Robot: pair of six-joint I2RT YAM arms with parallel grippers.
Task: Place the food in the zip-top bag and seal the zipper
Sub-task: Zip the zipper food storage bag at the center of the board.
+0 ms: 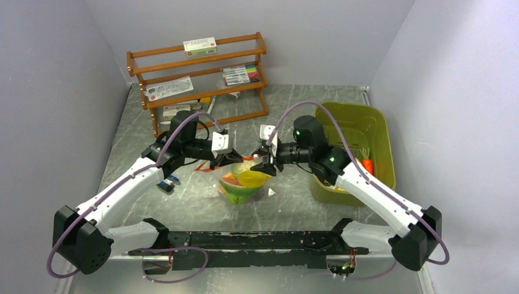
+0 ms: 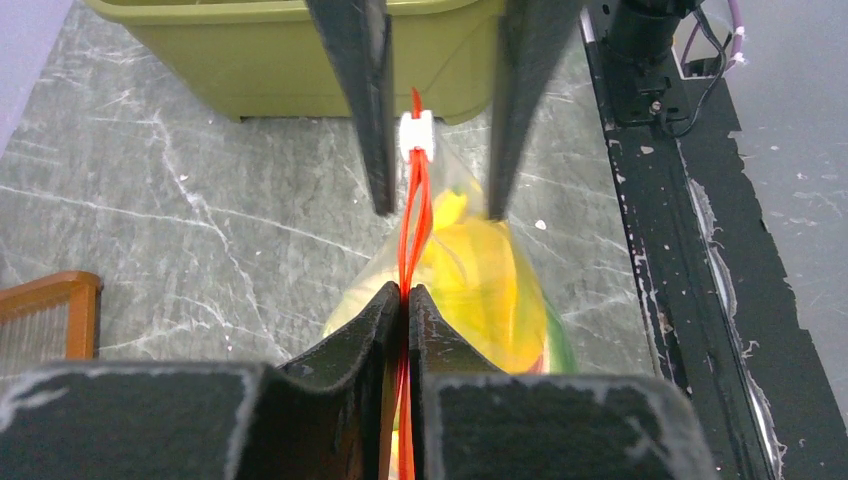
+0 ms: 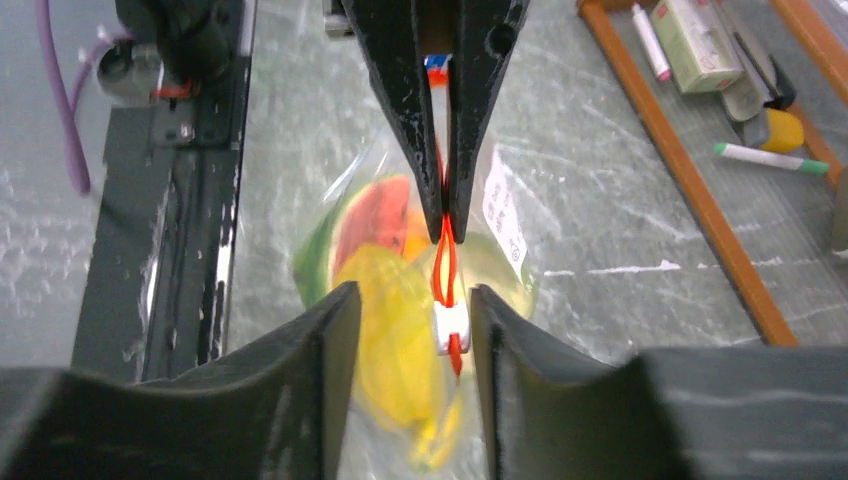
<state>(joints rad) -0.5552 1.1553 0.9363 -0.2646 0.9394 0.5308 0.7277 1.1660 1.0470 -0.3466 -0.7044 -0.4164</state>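
The zip-top bag (image 1: 245, 187) sits in the middle of the tabletop (image 1: 183, 211), left of the green bin (image 1: 380, 138). The food (image 2: 480, 270) is inside it: yellow, orange and green pieces. The left claw (image 2: 405, 300) is squeezed tight on the zipper (image 2: 412, 210) and holds the red strip up. The right claw (image 3: 412, 295) has its fingers apart, one on each side of the little white slider (image 3: 452, 330), and does not pinch it yet. Between the slider and the left claw the red strip looks like two lines, so I think the bag is not shut there.

What could go wrong? The slider is small. If the right claw closes a bit to one side, it may grab only thin plastic. If it pulls too hard, the strip could slip out of the left claw and the bag could flop over. Then food might roll out through the gap.
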